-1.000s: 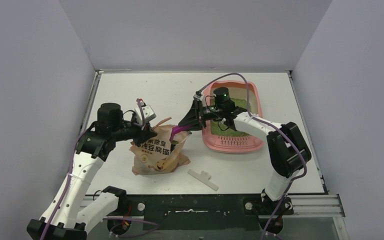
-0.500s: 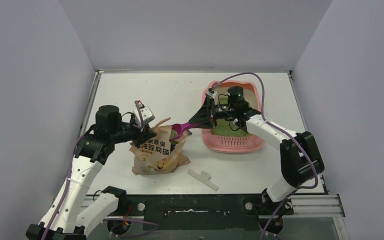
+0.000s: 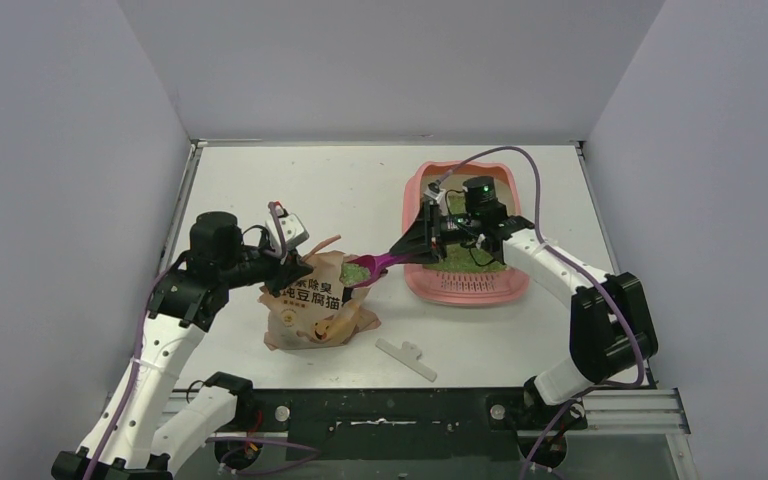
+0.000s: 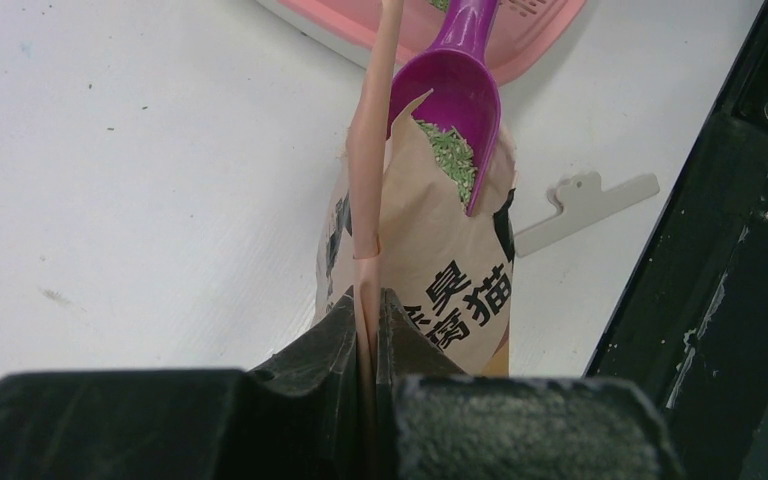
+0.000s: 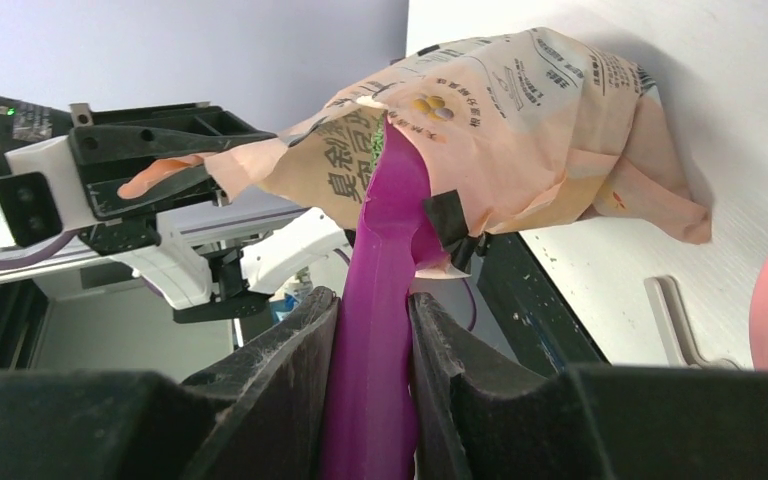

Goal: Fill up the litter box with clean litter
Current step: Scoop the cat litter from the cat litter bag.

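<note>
Litter (image 4: 447,155) is sitting loose in the magenta scoop (image 4: 465,80) at the bag (image 4: 440,270) mouth; more is lying in the litter box (image 3: 465,291) nearby. Granules are looking light and spill-prone, so carry by the scoop handle, level. Right gripper (image 5: 372,310) is clamping that handle; left gripper (image 4: 365,305) is pinching the bag's lip.

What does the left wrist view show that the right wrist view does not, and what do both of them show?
Only the left wrist view shows the green litter lying in the bowl of the magenta scoop. Only the right wrist view shows the right gripper shut on the scoop's handle, and the camera on the left wrist. Both show the left gripper pinching the edge of the paper bag, the scoop at the bag's mouth, part of the pink litter box and the white clip.
</note>
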`<act>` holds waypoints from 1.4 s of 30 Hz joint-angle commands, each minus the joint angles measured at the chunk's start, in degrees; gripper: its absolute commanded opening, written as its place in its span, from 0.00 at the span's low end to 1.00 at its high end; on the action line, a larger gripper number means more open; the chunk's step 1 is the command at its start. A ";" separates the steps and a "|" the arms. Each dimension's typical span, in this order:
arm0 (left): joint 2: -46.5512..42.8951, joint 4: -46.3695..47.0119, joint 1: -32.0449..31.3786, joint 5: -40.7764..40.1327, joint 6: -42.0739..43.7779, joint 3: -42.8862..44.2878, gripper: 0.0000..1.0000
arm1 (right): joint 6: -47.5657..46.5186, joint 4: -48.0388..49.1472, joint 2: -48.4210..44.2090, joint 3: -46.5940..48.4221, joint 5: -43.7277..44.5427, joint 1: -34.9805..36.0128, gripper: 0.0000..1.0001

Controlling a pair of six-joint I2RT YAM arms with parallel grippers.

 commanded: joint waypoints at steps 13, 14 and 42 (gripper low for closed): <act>-1.89 7.56 -0.13 2.58 -0.77 1.15 0.00 | -2.47 -0.01 -2.39 2.16 -0.12 1.08 0.00; -1.91 7.60 -0.14 2.58 -0.93 1.17 0.00 | -0.52 2.41 -2.58 1.26 -0.40 0.64 0.00; -2.02 7.03 -0.13 2.41 -0.83 1.89 0.00 | 21.30 35.73 -1.49 -11.21 -0.60 1.18 0.00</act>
